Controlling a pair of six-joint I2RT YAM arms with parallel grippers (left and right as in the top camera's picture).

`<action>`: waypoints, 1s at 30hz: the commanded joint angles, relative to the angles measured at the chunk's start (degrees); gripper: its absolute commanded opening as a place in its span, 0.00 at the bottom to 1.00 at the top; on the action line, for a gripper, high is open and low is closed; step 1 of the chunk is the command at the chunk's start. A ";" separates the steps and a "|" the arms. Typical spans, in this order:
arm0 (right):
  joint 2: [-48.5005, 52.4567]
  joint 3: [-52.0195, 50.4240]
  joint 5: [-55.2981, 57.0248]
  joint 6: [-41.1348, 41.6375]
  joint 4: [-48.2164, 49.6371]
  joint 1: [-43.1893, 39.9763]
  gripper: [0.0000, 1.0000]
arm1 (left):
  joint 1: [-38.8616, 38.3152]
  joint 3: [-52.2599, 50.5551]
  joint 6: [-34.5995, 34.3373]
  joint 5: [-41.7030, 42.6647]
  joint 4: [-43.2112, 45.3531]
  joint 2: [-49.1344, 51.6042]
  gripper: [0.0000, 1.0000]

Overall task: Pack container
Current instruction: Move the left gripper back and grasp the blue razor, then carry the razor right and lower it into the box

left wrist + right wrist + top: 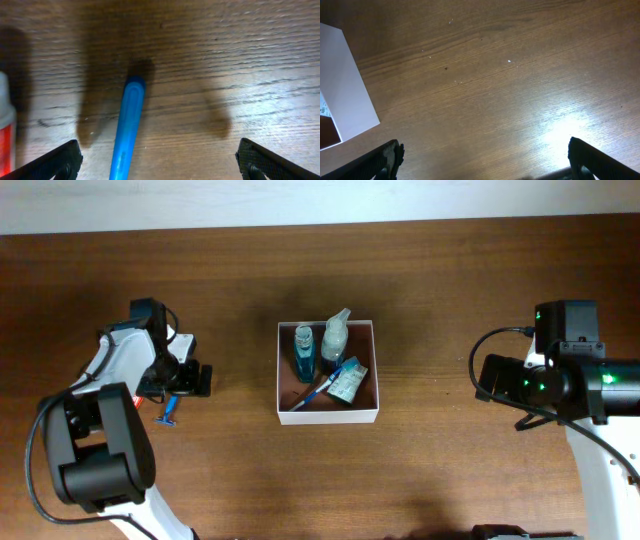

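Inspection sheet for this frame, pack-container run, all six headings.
Surface: wooden table, glare in right wrist view.
Job's things: container mid-table holding teal bottle, spray bottle, toothbrush, packet; blue razor outside, on the table.
Clutter: white-red item at left wrist view's edge, unidentified.
Grippers: left gripper open over the razor's handle; right gripper open over bare wood.
Cables: black cable looping at the right side.
Surroundings: pale strip beyond the table's far edge.

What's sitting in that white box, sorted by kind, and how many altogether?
Bottles: 2 (teal bottle, clear spray bottle)
Blue toothbrush: 1
Packet: 1
Total: 4, all inside the container
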 commanded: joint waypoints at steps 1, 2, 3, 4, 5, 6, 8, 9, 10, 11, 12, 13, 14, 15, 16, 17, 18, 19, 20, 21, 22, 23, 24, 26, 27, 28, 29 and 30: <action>0.15 0.13 0.33 -0.04 0.20 -0.48 0.98 | 0.50 -1.18 -0.57 2.67 -0.04 2.05 1.00; 0.15 0.13 0.33 -0.02 0.20 -0.48 0.98 | 0.50 -1.42 -0.57 2.64 -0.04 2.12 1.00; 0.15 0.13 0.33 -0.02 0.17 -0.48 0.98 | 0.50 -1.60 -0.57 2.64 -0.09 2.12 0.99; 0.15 0.13 0.33 -0.02 0.17 -0.48 0.98 | 0.50 -1.73 -0.57 2.67 -0.20 2.12 0.99; 0.15 0.13 0.33 -0.02 0.17 -0.48 0.98 | 0.50 -1.73 -0.57 2.64 -0.31 2.12 0.96; 0.15 0.13 0.31 -0.02 0.17 -0.48 0.98 | 0.50 -1.73 -0.57 2.67 -0.48 2.12 0.85; 0.15 0.13 0.31 -0.02 0.17 -0.48 0.98 | 0.50 -1.75 -0.57 2.67 -0.92 2.12 0.71; 0.15 0.13 0.31 -0.02 0.15 -0.48 0.98 | 0.50 -1.73 -0.57 2.67 -1.14 2.12 0.63; 0.15 0.13 0.31 -0.02 0.13 -0.48 0.98 | 0.50 -1.73 -0.57 2.67 -1.36 2.12 0.51; 0.15 0.13 0.31 -0.02 0.13 -0.48 0.98 | 0.50 -1.73 -0.57 2.64 -1.51 2.12 0.44; 0.15 0.13 0.31 -0.02 0.13 -0.48 0.98 | 0.50 -1.75 -0.57 2.64 -1.62 2.12 0.36; 0.15 0.13 0.31 -0.02 0.13 -0.48 0.98 | 0.50 -1.75 -0.57 2.64 -1.66 2.12 0.30; 0.15 0.13 0.31 -0.02 0.15 -0.48 0.98 | 0.50 -1.75 -0.57 2.64 -1.84 2.12 0.25; 0.15 0.13 0.33 -0.02 0.15 -0.48 0.98 | 0.50 -1.75 -0.57 2.67 -2.03 2.12 0.23; 0.15 0.13 0.31 -0.04 0.17 -0.48 0.98 | 0.50 -1.73 -0.57 2.67 -2.21 2.12 0.19; 0.15 0.13 0.31 -0.02 0.17 -0.48 0.98 | 0.50 -1.75 -0.55 2.64 -2.49 2.12 0.13; 0.15 0.13 0.31 -0.02 0.17 -0.48 0.98 | 0.50 -1.75 -0.55 2.64 -2.54 2.12 0.12; 0.15 0.13 0.31 -0.02 0.17 -0.48 0.98 | 0.50 -1.75 -0.57 2.64 -2.51 2.12 0.12; 0.15 0.13 0.31 -0.02 0.17 -0.48 0.98 | 0.50 -1.75 -0.57 2.64 -2.47 2.12 0.11; 0.15 0.13 0.31 -0.02 0.17 -0.48 0.98 | 0.48 -1.75 -0.57 2.67 -2.40 2.12 0.10; 0.15 0.13 0.31 -0.02 0.15 -0.48 0.98 | 0.44 -1.75 -0.57 2.64 -2.38 2.12 0.08; 0.15 0.13 0.31 -0.02 0.15 -0.48 0.99 | 0.44 -1.73 -0.57 2.67 -2.23 2.12 0.06; 0.15 0.13 0.31 -0.02 0.17 -0.48 0.98 | 0.44 -1.73 -0.59 2.67 -2.23 2.10 0.04; 0.15 0.13 0.31 -0.02 0.17 -0.48 0.98 | 0.44 -1.57 -0.79 2.82 -2.27 2.10 0.01; 0.15 0.13 0.31 -0.02 0.17 -0.48 0.98 | 0.44 -1.33 -0.76 3.39 -2.29 1.95 0.00; 0.15 0.13 0.31 -0.02 0.17 -0.48 0.98 | 0.42 -0.68 -0.76 4.39 -2.82 1.18 0.01; 0.15 0.13 0.31 -0.02 0.17 -0.48 0.98 | 0.39 -0.22 -0.76 4.83 -3.23 0.50 0.00; 0.15 0.13 0.31 -0.02 0.17 -0.48 0.98 | 0.31 0.35 -0.76 5.29 -3.78 -0.55 0.01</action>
